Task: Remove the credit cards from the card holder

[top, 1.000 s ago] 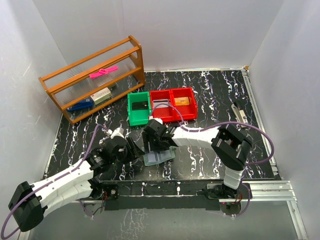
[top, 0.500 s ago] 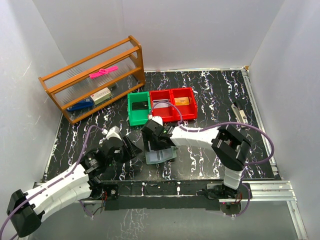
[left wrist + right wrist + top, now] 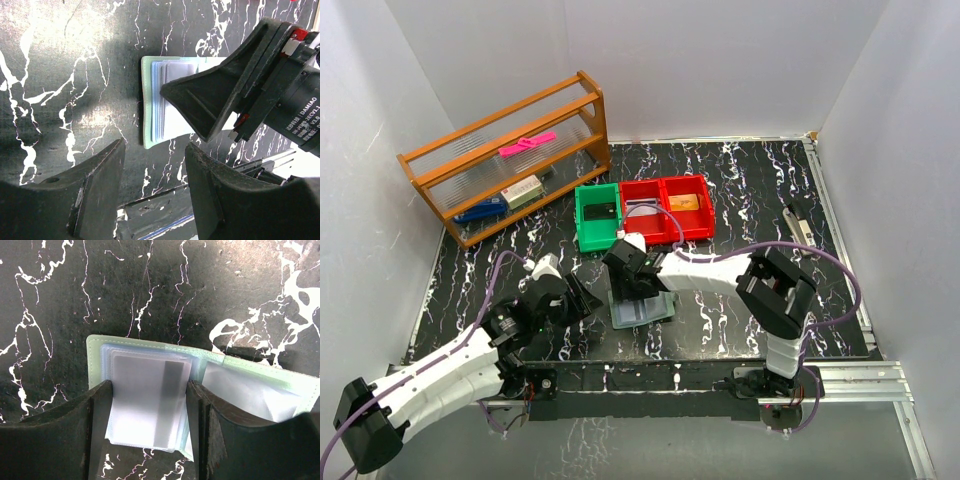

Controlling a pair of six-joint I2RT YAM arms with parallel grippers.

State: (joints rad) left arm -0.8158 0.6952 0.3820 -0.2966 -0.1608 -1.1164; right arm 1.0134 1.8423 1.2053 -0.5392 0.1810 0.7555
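The left gripper point(image 3: 156, 146) is hovering low over the near left of the table point(image 3: 740, 190). Its jaws are standing apart with nothing between them, just left of the card holder point(image 3: 240, 390). The card holder is lying open and flat near the table's front edge, with its pale inside facing up. The right gripper point(image 3: 149, 385) is reaching down onto it, and its fingers are flanking the stack of credit cards point(image 3: 145, 405) on one half, one finger at each side edge. Whether they are pinching the stack or only bracketing it I cannot tell.

Farther back, a green bin point(image 3: 582, 225) is holding a dark flat item. To its right, the left red bin point(image 3: 645, 230) is holding something pale, and the right red bin point(image 3: 688, 232) something orange-tan. At the far left, a wooden rack point(image 3: 590, 110) is carrying a pink item point(image 3: 527, 144) on its upper shelf. A white box point(image 3: 522, 190) and a blue object point(image 3: 480, 210) are sitting below.
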